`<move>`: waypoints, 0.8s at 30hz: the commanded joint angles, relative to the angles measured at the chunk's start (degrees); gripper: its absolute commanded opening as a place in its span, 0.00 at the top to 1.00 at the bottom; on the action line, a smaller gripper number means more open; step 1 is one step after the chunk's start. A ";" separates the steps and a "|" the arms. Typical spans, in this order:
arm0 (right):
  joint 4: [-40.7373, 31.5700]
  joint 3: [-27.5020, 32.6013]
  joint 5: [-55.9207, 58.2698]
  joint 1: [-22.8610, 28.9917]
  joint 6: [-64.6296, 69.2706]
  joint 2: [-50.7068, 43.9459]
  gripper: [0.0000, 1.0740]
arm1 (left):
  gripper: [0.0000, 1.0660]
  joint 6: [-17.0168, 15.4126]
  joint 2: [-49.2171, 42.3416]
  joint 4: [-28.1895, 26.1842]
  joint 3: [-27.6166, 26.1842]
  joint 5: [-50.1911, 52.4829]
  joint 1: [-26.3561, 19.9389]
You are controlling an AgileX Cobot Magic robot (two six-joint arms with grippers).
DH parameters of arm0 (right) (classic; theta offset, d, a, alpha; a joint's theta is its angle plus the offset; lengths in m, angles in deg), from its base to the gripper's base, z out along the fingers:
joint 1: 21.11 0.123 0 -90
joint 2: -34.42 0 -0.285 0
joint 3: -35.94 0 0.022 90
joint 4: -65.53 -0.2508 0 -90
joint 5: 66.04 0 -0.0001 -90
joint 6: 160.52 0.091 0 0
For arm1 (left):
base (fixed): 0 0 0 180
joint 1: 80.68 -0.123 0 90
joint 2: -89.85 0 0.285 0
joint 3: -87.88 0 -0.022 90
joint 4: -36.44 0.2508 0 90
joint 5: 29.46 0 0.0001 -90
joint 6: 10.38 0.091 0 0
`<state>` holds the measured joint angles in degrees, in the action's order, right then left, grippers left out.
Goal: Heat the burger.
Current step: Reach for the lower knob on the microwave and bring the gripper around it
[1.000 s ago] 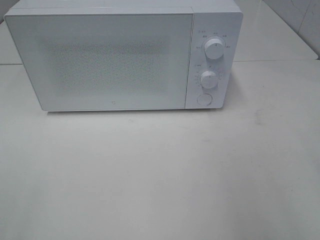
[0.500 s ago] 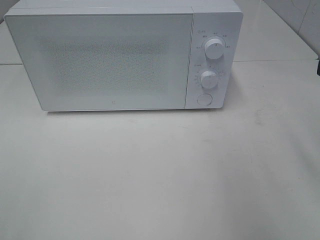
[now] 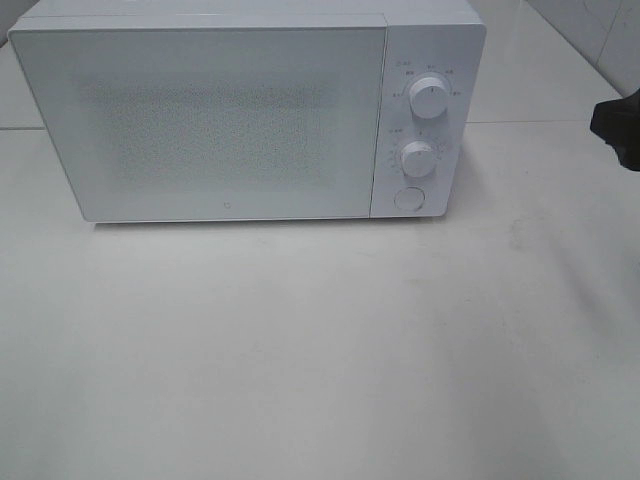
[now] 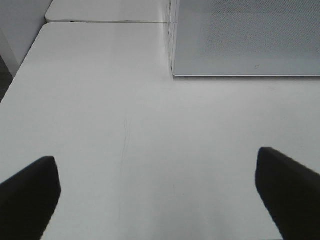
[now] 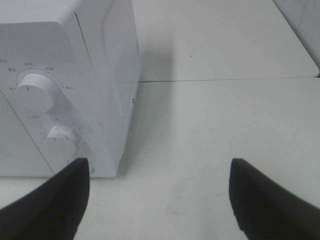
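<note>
Shows a white microwave (image 3: 245, 115) at the far edge of the worktop (image 3: 320, 350), set nearer the far left corner than the right. Has its door (image 3: 200, 120) shut and turned toward the near edge. Carries a control strip on the right of the door: upper knob (image 3: 428, 98), lower knob (image 3: 417, 159) under it, round button (image 3: 407, 198) lowest. Cannot read the small markings around the knobs.

Finds the burger in none of the three views. Cannot tell where it is: cannot see through the speckled, frosted panel of the door.

Puts the left gripper (image 4: 155, 157) over the left part of the worktop, in front of the microwave's front left corner and well apart from it. Spreads both dark fingers (image 4: 30, 195) wide, with only bare white surface between them, gripping nothing. Lies outside the high view altogether.

Puts the right gripper (image 5: 159, 165) toward the right edge of the worktop, aimed at the microwave's right side and its knobs, apart from the casing. Likewise stands wide open and empty, dark fingers (image 5: 270, 200) far apart over bare worktop. Appears in the high view only as a dark piece of the right arm (image 3: 622, 130) at the worktop's right edge.

Runs a thin seam (image 5: 225, 80) across the worktop from left to right, passing under the microwave.
</note>
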<state>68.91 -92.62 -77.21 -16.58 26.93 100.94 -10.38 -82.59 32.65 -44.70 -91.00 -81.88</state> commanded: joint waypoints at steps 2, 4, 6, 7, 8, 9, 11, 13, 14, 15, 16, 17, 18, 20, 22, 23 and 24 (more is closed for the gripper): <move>0.23 4.64 -13.52 -0.40 -0.46 1.89 0.30 | 0.08 0.00 -1.43 -0.34 0.17 0.46 -0.06; 0.17 7.16 -19.71 -0.40 -1.95 3.55 0.30 | 0.08 0.00 -1.43 -0.34 0.17 0.46 -0.06; -1.20 8.19 -22.69 -0.40 -4.58 5.10 0.30 | 0.08 0.00 -1.43 -0.34 0.17 0.46 -0.06; -2.01 8.59 -24.01 -0.34 -5.79 5.96 0.30 | 0.08 0.00 -1.43 -0.34 0.17 0.46 -0.06; -2.01 8.59 -24.01 -0.34 -5.79 5.96 0.30 | 0.08 0.00 -1.43 -0.34 0.17 0.46 -0.06; -4.35 9.57 -26.99 -0.34 -8.42 7.51 0.30 | 0.08 0.00 -1.43 -0.34 0.17 0.46 -0.06; -5.90 10.20 -28.88 -0.29 -9.51 8.31 0.30 | 0.08 0.00 -1.43 -0.34 0.17 0.46 -0.06; -9.28 11.23 -31.97 1.26 -11.92 9.80 0.30 | 0.08 0.00 -1.43 -0.34 0.17 0.46 -0.06; -13.12 12.09 -34.78 4.01 -14.78 11.06 0.30 | 0.08 0.00 -1.43 -0.34 0.17 0.46 -0.06; -13.12 12.09 -34.78 4.01 -14.78 11.06 0.30 | 0.08 0.00 -1.43 -0.34 0.17 0.46 -0.06; -15.24 12.43 -35.98 5.61 -16.16 11.80 0.30 | 0.08 0.00 -1.43 -0.34 0.17 0.46 -0.06; -19.02 12.61 -38.04 8.65 -18.39 13.41 0.30 | 0.08 0.00 -1.43 -0.34 0.17 0.46 -0.06; -19.02 12.61 -38.04 8.65 -18.39 13.41 0.30 | 0.08 0.00 -1.43 -0.34 0.17 0.46 -0.06; -24.24 12.83 -41.65 13.29 -21.72 15.93 0.30 | 0.08 0.00 -1.43 -0.34 0.17 0.46 -0.06; -27.73 12.83 -44.12 16.27 -23.49 17.48 0.30 | 0.08 0.00 -1.43 -0.34 0.17 0.46 -0.06; -27.73 12.83 -44.12 16.27 -23.49 17.48 0.30 | 0.08 0.00 -1.43 -0.34 0.17 0.46 -0.06; -29.56 12.83 -45.49 17.93 -24.41 18.33 0.30 | 0.08 0.00 -1.43 -0.34 0.17 0.46 -0.06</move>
<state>40.83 -80.02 -120.93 0.95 4.13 119.44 -10.38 -82.59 32.65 -44.70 -91.00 -81.88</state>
